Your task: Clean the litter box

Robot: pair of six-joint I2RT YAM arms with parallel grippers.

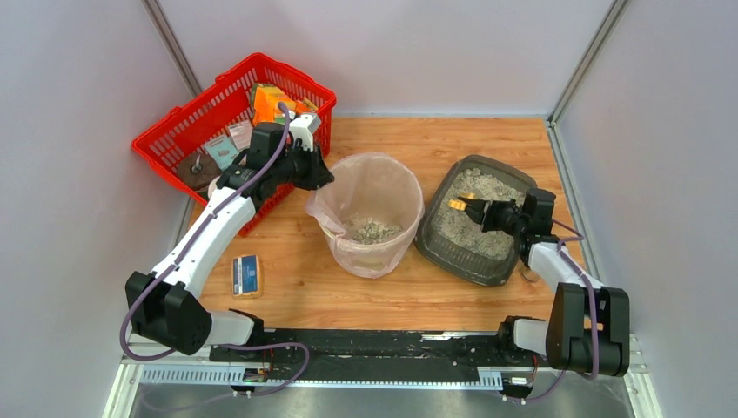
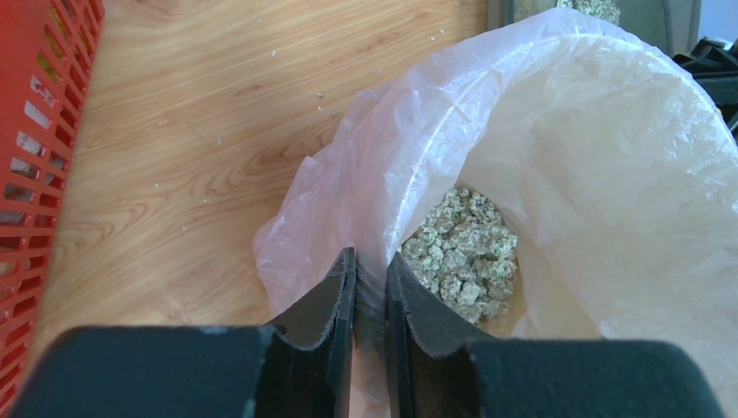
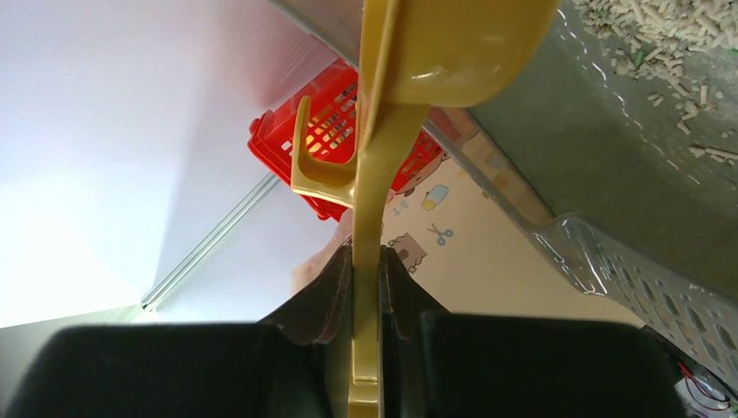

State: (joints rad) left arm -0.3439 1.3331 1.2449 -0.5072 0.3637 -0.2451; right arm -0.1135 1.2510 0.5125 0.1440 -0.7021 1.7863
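Left gripper [image 2: 370,261]: jaws pinched tight on the bag [image 2: 435,131] rim. Right gripper [image 3: 367,254]: jaws clamped on the scoop [image 3: 383,131] handle. Litter box [image 1: 446,259] runs 1 to 7 o'clock.

left arm [image 1: 213,231]: I see it stretched from the near-left base toward the bin.
left hand [image 2: 370,257]: pinched on the bag liner [image 2: 418,131].
right arm [image 1: 557,266]: folded, forearm pointing left.
right hand [image 3: 365,252]: clamped on the scoop [image 3: 383,148] handle.

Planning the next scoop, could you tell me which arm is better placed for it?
Right: the right gripper holds the scoop over the litter box; the left gripper pinches the bin liner.
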